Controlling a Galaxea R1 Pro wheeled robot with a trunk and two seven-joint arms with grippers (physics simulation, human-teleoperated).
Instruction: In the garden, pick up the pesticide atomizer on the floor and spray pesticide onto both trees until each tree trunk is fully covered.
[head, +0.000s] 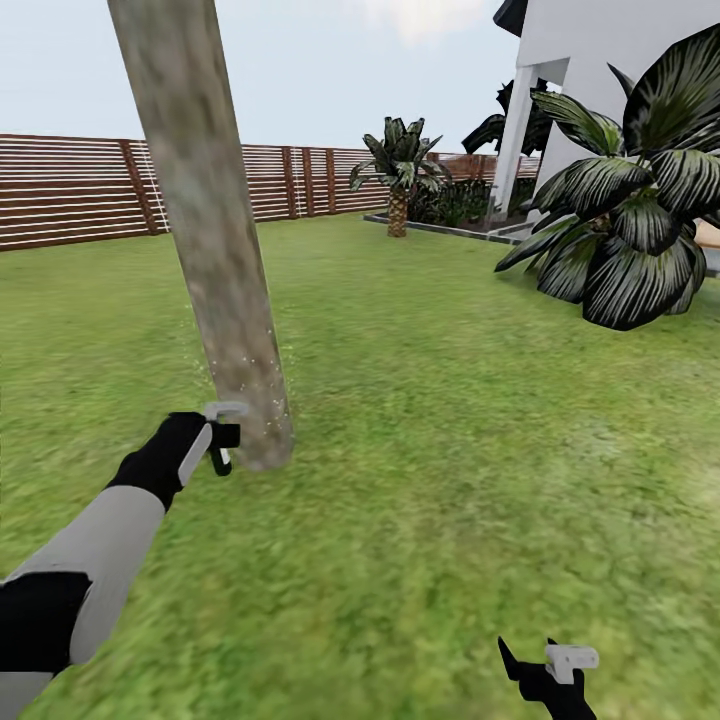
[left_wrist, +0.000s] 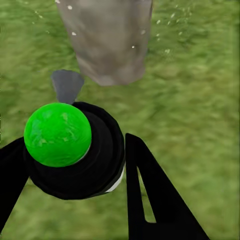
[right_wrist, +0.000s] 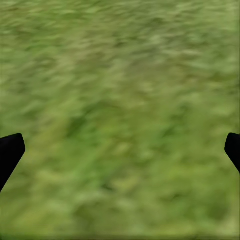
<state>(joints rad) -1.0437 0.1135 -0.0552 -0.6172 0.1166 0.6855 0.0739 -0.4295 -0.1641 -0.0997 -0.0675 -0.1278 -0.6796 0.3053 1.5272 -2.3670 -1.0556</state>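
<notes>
A thick mottled grey-tan tree trunk (head: 200, 200) rises from the garden lawn (head: 430, 420), leaning slightly. Pale pesticide specks (head: 262, 375) dot its lowest part and the air beside it. My left gripper (head: 215, 437) is shut on the pesticide atomizer (left_wrist: 70, 145), a black body with a bright green round cap. Its grey nozzle (left_wrist: 67, 85) points at the trunk base (left_wrist: 107, 40), a short gap away. My right gripper (head: 545, 665) hangs open over bare grass, its fingertips (right_wrist: 10, 150) wide apart with nothing between them.
A brown slatted fence (head: 70, 190) runs along the back. A small palm (head: 398, 170) stands by a raised bed at the rear. A large dark broad-leaved bush (head: 630, 230) and a white house (head: 600, 60) fill the right side. Grass spreads between.
</notes>
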